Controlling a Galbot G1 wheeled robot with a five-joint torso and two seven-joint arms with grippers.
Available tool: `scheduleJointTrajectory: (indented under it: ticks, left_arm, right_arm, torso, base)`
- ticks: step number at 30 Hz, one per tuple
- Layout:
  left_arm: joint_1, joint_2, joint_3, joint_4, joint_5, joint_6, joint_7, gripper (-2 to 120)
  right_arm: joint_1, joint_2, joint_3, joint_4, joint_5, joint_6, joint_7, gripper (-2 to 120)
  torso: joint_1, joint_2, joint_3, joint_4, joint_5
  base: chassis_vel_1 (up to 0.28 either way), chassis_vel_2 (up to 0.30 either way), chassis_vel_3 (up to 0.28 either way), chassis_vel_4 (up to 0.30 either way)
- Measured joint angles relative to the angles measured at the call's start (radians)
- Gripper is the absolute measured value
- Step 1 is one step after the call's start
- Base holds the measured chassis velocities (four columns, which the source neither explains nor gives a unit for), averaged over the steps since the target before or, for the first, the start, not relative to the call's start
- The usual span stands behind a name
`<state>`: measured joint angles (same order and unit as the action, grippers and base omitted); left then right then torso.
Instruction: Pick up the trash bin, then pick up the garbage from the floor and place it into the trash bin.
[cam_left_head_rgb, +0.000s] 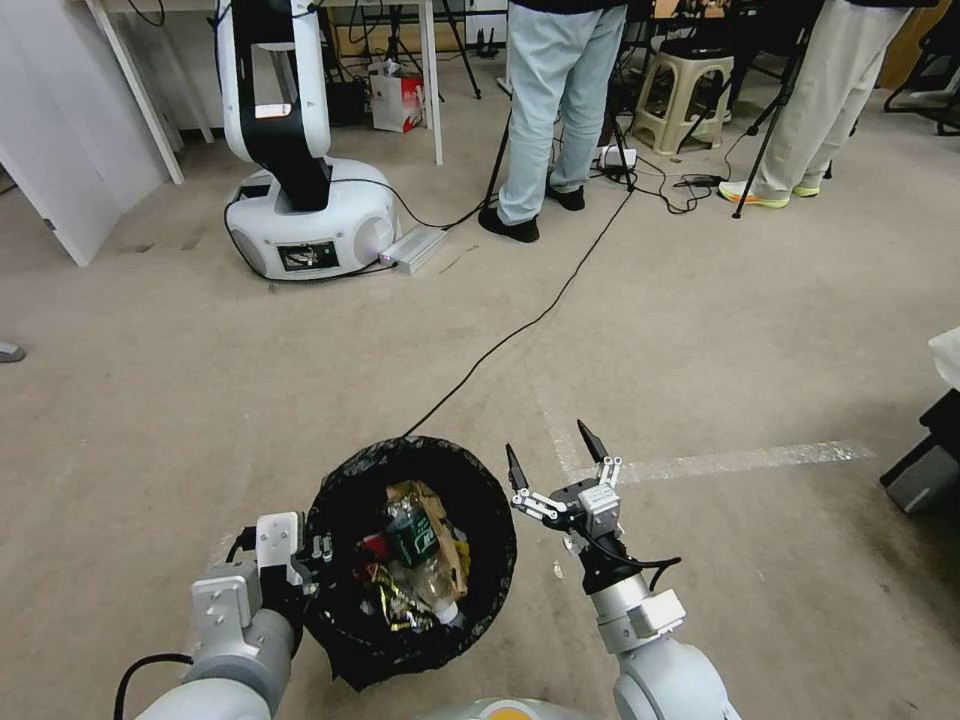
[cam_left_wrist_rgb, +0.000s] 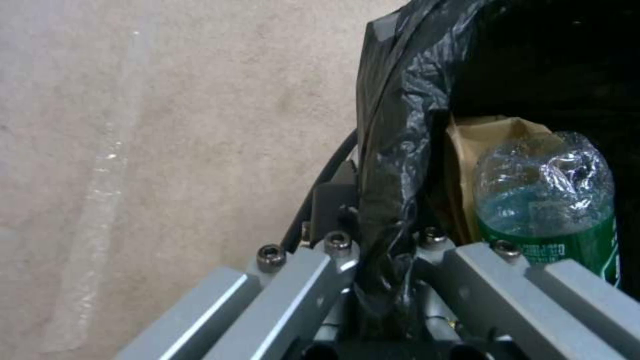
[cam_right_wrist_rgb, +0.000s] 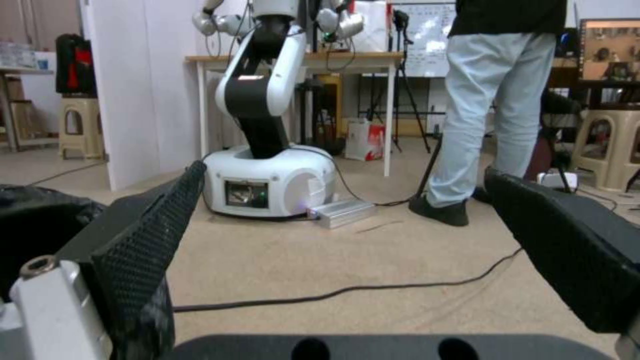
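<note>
The trash bin (cam_left_head_rgb: 497, 505), lined with a glossy black bag, hangs low in front of me above the floor. My left gripper (cam_left_head_rgb: 318, 552) is shut on its left rim; in the left wrist view the gripper (cam_left_wrist_rgb: 383, 265) pinches the black liner (cam_left_wrist_rgb: 400, 100). Garbage lies inside the bin: a green-labelled clear bottle (cam_left_head_rgb: 413, 540) (cam_left_wrist_rgb: 543, 200), a brown paper bag (cam_left_head_rgb: 432, 508) (cam_left_wrist_rgb: 480, 137) and yellow wrappers (cam_left_head_rgb: 388, 597). My right gripper (cam_left_head_rgb: 547, 445) (cam_right_wrist_rgb: 360, 240) stands open just right of the bin, with nothing between its fingers (cam_right_wrist_rgb: 153, 235).
A white robot base (cam_left_head_rgb: 310, 220) stands ahead on the left. A black cable (cam_left_head_rgb: 520, 330) runs across the carpet toward the bin. People's legs (cam_left_head_rgb: 545, 120), tripods and a stool (cam_left_head_rgb: 680, 95) stand at the back. A tape line (cam_left_head_rgb: 740, 462) and a dark object (cam_left_head_rgb: 925, 460) lie right.
</note>
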<state>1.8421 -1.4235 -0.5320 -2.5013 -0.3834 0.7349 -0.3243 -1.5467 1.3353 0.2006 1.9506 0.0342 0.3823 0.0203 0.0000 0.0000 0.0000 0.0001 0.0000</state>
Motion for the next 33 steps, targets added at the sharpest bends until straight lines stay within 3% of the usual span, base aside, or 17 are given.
scheduleJointTrajectory:
  ticks: [8, 17, 33]
  left_arm:
    - [-0.03, -0.004, 0.005, 0.004, -0.088, 0.0, -0.017, 0]
    - [-0.1, -0.018, 0.009, 0.099, -0.167, 0.003, -0.023, 0]
    - [-0.189, -0.05, 0.023, 0.227, -0.198, 0.002, -0.027, 0]
  right_arm:
    - [-0.017, 0.01, 0.036, 0.032, -0.01, 0.014, -0.002, 100]
    - [-0.086, 0.016, 0.084, 0.117, -0.044, 0.07, -0.052, 100]
    - [-0.076, 0.026, 0.088, 0.116, -0.044, 0.074, -0.077, 100]
  torso:
    - [0.0, 0.0, 0.0, -0.0001, 0.0001]
    - [0.0, 0.0, 0.0, -0.0003, -0.0001]
    - [0.0, 0.0, 0.0, -0.0001, -0.0001]
  base:
    - [0.0, 0.0, 0.0, 0.0]
    - [0.0, 0.0, 0.0, 0.0]
    - [0.0, 0.0, 0.0, 0.0]
